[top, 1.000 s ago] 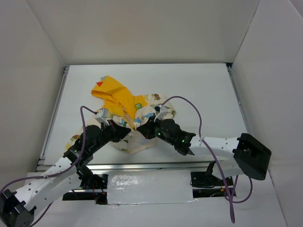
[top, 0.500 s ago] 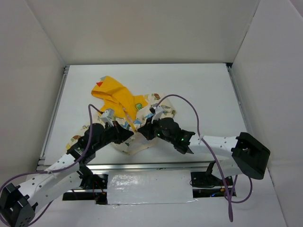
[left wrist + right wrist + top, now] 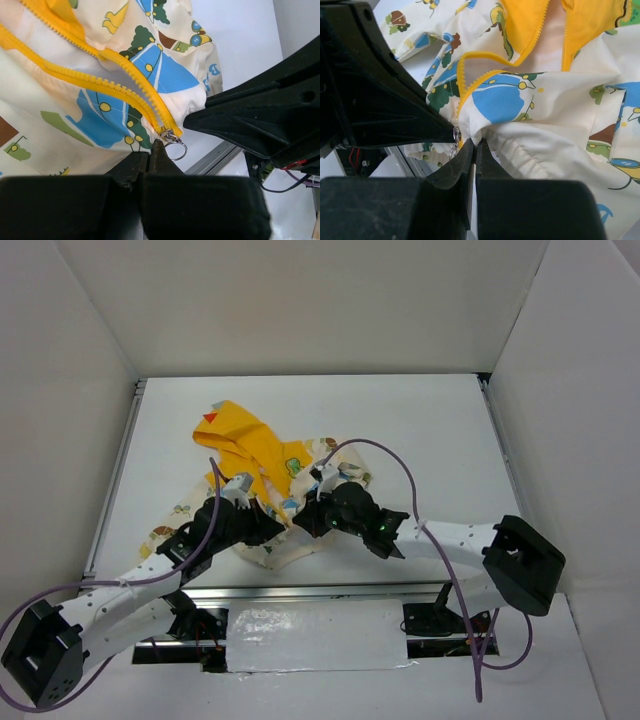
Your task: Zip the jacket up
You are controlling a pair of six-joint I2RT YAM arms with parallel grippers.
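The jacket [image 3: 300, 455] lies on the table [image 3: 420, 440], its zipper slider [image 3: 168, 134] at the hem, the yellow hood [image 3: 240, 435] well beyond the slider and the tooth rows [image 3: 100, 82] apart above it. The left gripper [image 3: 156, 147] is pinched closed against the slider's underside, on pull or hem I cannot tell; the right gripper [image 3: 475, 147] is clamped on fabric just beside the slider. Best the right anchors the hem taut while the left draws the slider straight toward the hood.

Both arms angle inward, left pincer [image 3: 272, 524] and right pincer [image 3: 304, 516] clamped, tips nearly touching.
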